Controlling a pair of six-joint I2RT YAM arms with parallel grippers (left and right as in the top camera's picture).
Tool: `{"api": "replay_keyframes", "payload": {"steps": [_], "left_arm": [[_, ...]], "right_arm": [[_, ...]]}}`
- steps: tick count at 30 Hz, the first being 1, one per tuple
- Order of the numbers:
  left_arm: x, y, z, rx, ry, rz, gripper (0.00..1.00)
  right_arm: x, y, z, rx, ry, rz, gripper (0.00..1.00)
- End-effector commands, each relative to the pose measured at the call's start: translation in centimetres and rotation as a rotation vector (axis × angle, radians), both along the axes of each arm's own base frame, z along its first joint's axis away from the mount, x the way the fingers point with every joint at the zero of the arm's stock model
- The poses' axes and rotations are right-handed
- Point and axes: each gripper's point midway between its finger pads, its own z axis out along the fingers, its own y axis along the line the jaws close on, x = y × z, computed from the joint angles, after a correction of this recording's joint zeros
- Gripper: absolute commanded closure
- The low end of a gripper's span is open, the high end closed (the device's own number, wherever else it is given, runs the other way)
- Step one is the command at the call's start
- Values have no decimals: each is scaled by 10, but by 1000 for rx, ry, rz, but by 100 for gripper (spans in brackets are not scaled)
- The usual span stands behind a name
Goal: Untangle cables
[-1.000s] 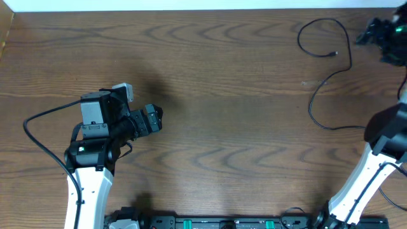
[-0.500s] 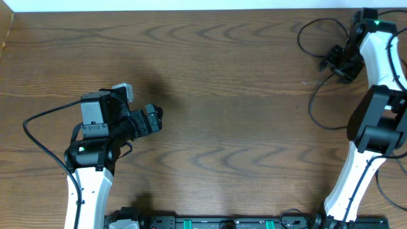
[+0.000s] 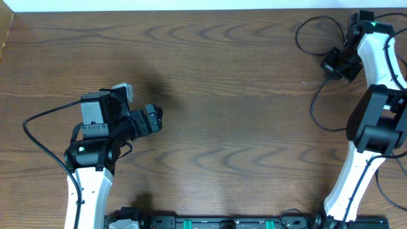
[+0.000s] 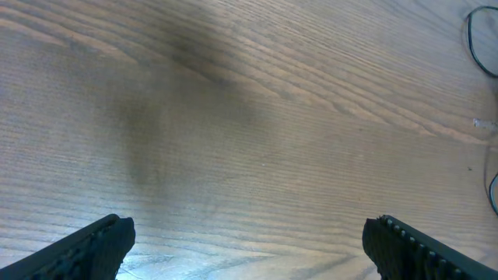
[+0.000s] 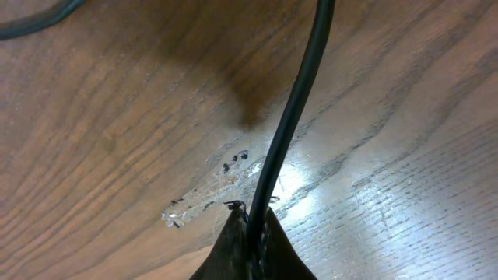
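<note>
One black cable (image 5: 289, 124): your right end effector (image 5: 250, 237) is clamping it, length running straight ahead from the grip; your left end effector (image 4: 249, 249) is idling agape, far off

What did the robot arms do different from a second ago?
The right gripper swung left from the far right edge of the table and shut on the black cable. The left gripper stayed open, parked in the same spot.

Dark brown wood-grain table (image 3: 222, 146), pale white strip (image 3: 191, 5) along its far edge, soft overhead glare
</note>
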Motion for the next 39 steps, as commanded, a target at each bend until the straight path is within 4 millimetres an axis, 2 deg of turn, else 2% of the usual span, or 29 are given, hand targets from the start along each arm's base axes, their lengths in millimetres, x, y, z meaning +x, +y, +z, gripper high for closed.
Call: {"api": "replay_keyframes", "payload": {"steps": [1, 4, 7, 9, 10, 11, 12, 14, 16, 18, 20, 23, 26, 34, 39], "left_arm": [[1, 0, 3, 0, -8, -8, 2], [1, 0, 3, 0, -8, -8, 2], [1, 0, 3, 0, -8, -8, 2], [1, 0, 3, 0, -8, -8, 2], [1, 0, 3, 0, -8, -8, 2], [1, 0, 3, 0, -8, -8, 2], [1, 0, 3, 0, -8, -8, 2], [1, 0, 3, 0, -8, -8, 2], [1, 0, 3, 0, -8, -8, 2], [1, 0, 3, 0, -8, -8, 2], [1, 0, 3, 0, -8, -8, 2], [1, 0, 3, 0, -8, -8, 2], [1, 0, 3, 0, -8, -8, 2], [1, 0, 3, 0, -8, -8, 2], [1, 0, 3, 0, -8, -8, 2]], "right_arm": [[22, -20, 69, -51, -177, -4, 99], [33, -38, 119, -100, -299, -17, 99], [34, -75, 183, -219, -439, -86, 99], [26, -102, 223, -310, -513, -146, 99], [13, -125, 255, -390, -560, -204, 99], [5, -136, 270, -431, -580, -237, 99], [-11, -157, 293, -501, -606, -295, 99], [-38, -183, 320, -587, -628, -379, 99], [-65, -207, 338, -650, -631, -453, 99], [-90, -229, 348, -695, -620, -500, 99], [-113, -251, 351, -721, -597, -554, 99], [-145, -279, 343, -727, -545, -628, 99], [-167, -297, 334, -696, -521, -671, 99], [-195, -317, 325, -639, -522, -727, 99], [-197, -318, 325, -640, -520, -732, 99]]}}
